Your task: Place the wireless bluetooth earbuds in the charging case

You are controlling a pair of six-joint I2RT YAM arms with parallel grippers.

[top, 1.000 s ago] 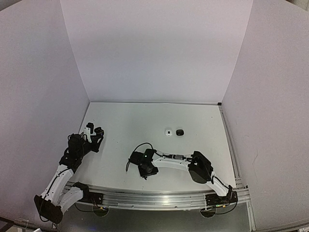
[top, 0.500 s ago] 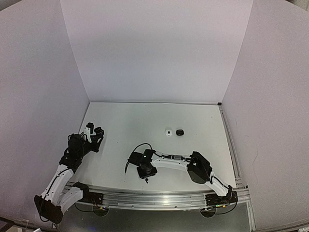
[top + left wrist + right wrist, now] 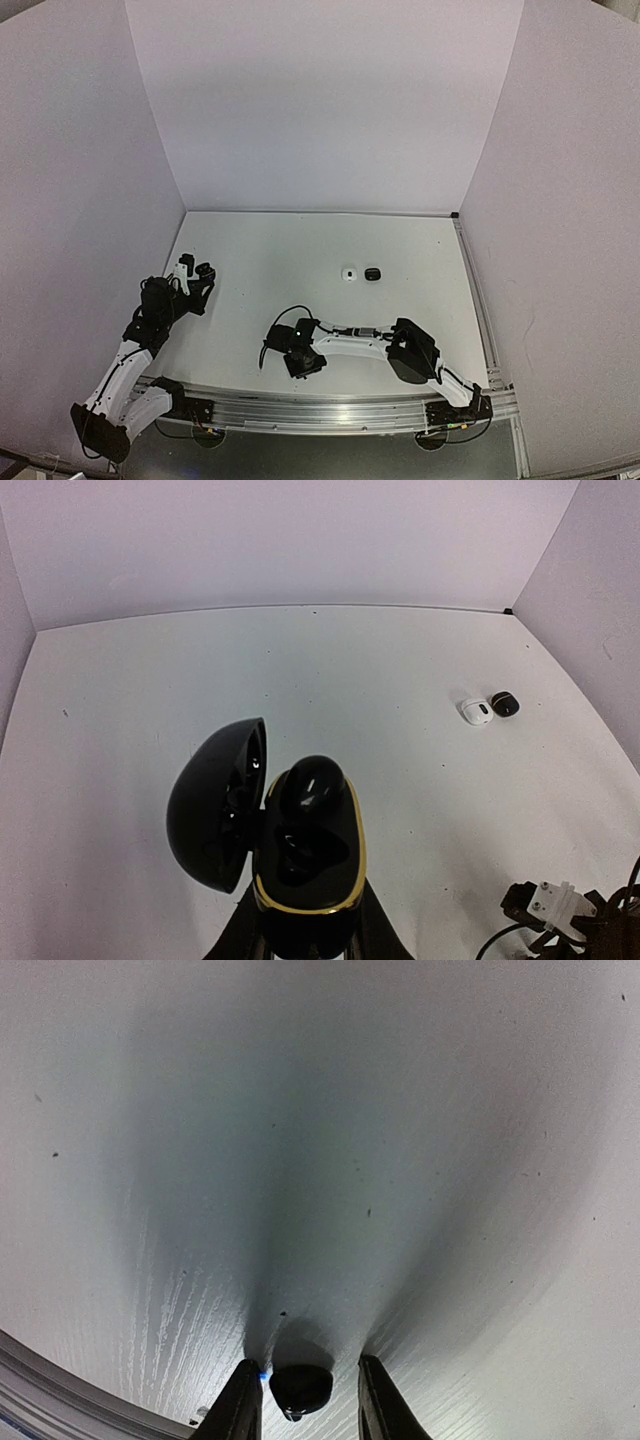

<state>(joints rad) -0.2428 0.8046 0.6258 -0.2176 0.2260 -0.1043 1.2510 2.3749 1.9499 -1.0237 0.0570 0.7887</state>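
Observation:
My left gripper (image 3: 305,938) is shut on an open black charging case (image 3: 305,865) with a gold rim, lid (image 3: 215,805) swung to the left. One black earbud (image 3: 310,783) sits in its far slot; the near slot is empty. In the top view this gripper (image 3: 195,278) is at the table's left side. My right gripper (image 3: 306,1364) is open and low over the table, with a loose black earbud (image 3: 300,1388) lying between its fingers, close to the left finger (image 3: 243,1400). In the top view the right gripper (image 3: 303,360) hides that earbud.
A small rounded white case (image 3: 349,274) and a black one (image 3: 372,273) lie side by side mid-table; they also show in the left wrist view, white (image 3: 476,711) and black (image 3: 503,703). The table's metal front rail (image 3: 320,410) is just in front of the right gripper.
My right gripper has moved a little toward the front edge and down over the black earbud. The left arm and its case have not moved.

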